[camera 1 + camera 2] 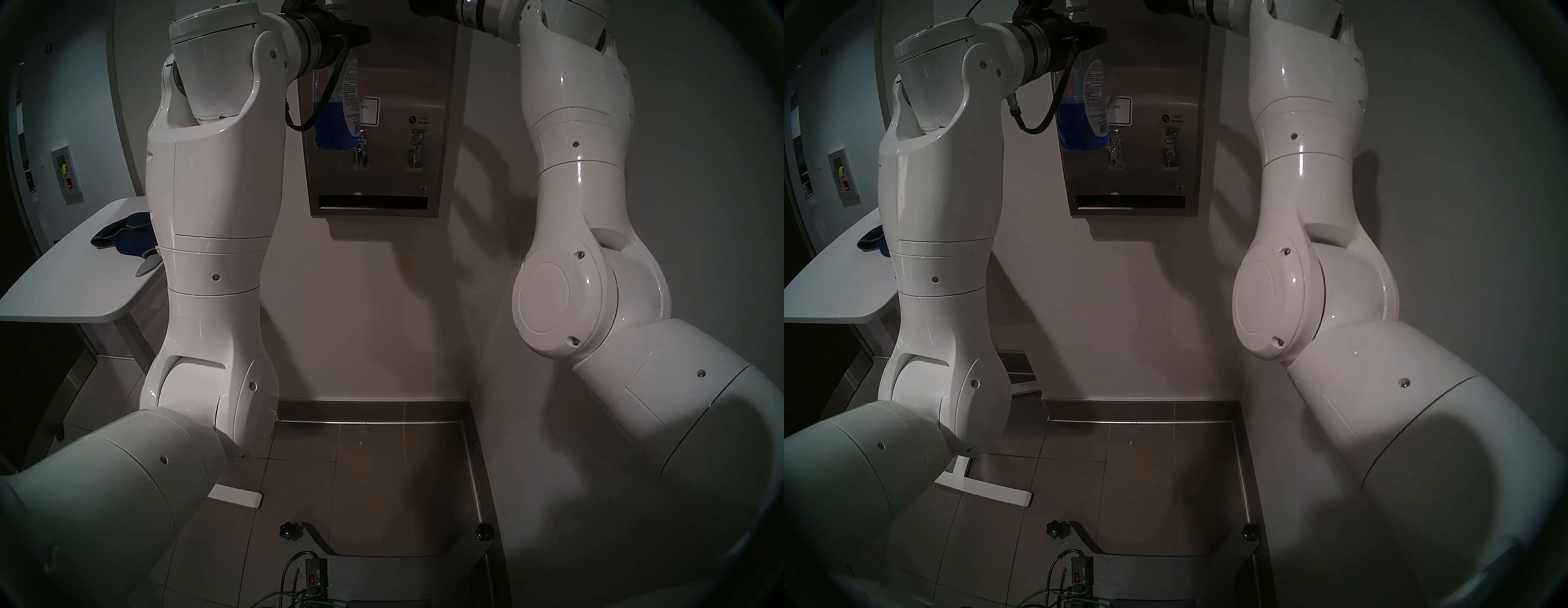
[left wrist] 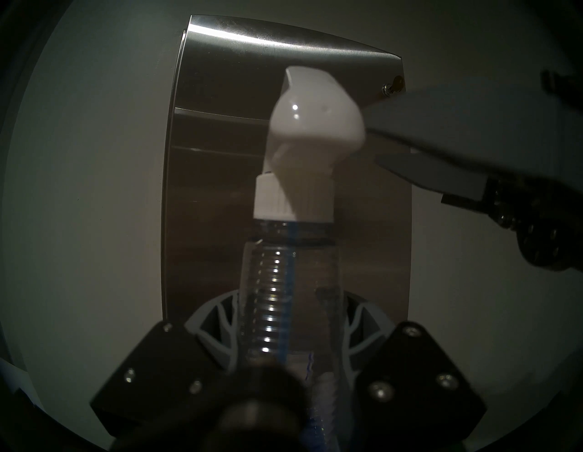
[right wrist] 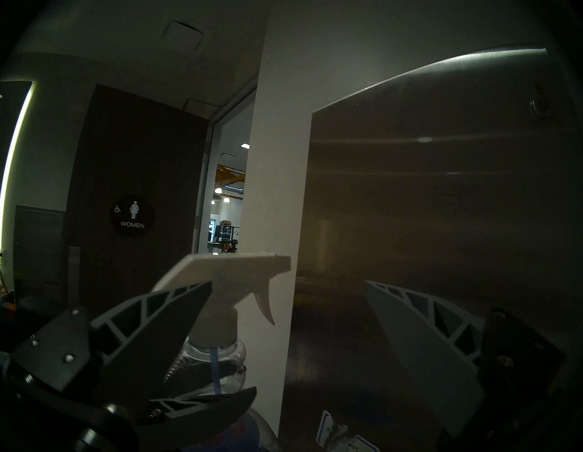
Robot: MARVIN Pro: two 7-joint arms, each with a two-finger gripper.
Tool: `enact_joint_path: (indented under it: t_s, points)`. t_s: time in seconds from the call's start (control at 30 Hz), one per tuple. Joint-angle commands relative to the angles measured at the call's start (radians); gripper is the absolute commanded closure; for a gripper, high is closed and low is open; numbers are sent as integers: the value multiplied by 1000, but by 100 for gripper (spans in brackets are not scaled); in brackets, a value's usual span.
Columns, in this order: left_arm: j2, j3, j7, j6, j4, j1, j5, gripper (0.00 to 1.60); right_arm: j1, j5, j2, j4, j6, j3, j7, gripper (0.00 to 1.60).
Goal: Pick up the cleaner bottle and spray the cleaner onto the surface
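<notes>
Left hand (image 2: 288, 331) clamped round cleaner bottle (image 2: 293, 252) neck; right hand (image 3: 284, 318) agape.

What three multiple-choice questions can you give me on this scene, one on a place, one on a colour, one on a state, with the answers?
1. Where does the dark blue cloth lie? A) on the white table B) on the floor C) over the dispenser
2. What colour is the liquid in the cleaner bottle? A) green B) blue C) yellow
3. How is the right gripper? A) shut on the trigger B) shut on the cloth C) open

Answers: 1 A, the cloth rests on the tabletop. 2 B, blue fills the bottle's lower part. 3 C, its fingers stand wide apart by the spray head, while the left gripper clamps the bottle's neck.
</notes>
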Motion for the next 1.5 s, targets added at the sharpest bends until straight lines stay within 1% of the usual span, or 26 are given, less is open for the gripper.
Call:
enact_joint_path:
  t_s: [0.0,0.03,0.07,0.1,0.17,0.2,0.27,0.4,0.43,0.53,0.57,0.6,0.7,1.03,1.4,1.47]
  points:
    - [1,2,-1,-6,-40,-64,2,160,107,47,24,27,21,17,61,0]
    - [1,2,-1,-6,-40,-64,2,160,113,49,26,35,24,19,67,0]
    - [1,2,-1,-6,-40,-65,2,160,139,53,31,61,33,24,78,0]
    - [1,3,-1,-6,-40,-65,2,160,132,60,34,63,35,25,90,0]
    - [2,3,-1,-6,-41,-66,2,160,140,69,39,83,43,30,109,0]
    - [2,3,-1,-6,-41,-67,2,160,163,73,43,109,51,34,121,0]
    - [2,3,-1,-6,-42,-68,2,160,157,84,48,121,56,37,143,0]
    - [3,4,0,-6,-43,-69,2,160,197,100,64,183,75,47,187,0]
    - [3,4,0,-6,-43,-70,2,160,194,104,67,188,77,48,199,0]
    - [3,4,0,-6,-44,-71,2,160,218,116,77,231,88,54,228,0]
    - [3,4,0,-6,-44,-71,2,160,229,121,81,248,93,56,230,0]
    - [3,4,0,-6,-44,-72,3,160,222,125,83,249,92,56,232,0]
    - [4,5,0,-6,-45,-73,3,160,250,135,93,296,101,57,226,0]
    - [6,8,0,-6,-46,-78,6,160,290,160,105,405,89,43,223,0]
    - [10,10,0,-6,-46,-79,7,160,330,184,103,473,64,14,244,0]
    - [11,11,0,-6,-46,-79,7,160,342,192,108,485,56,6,258,0]
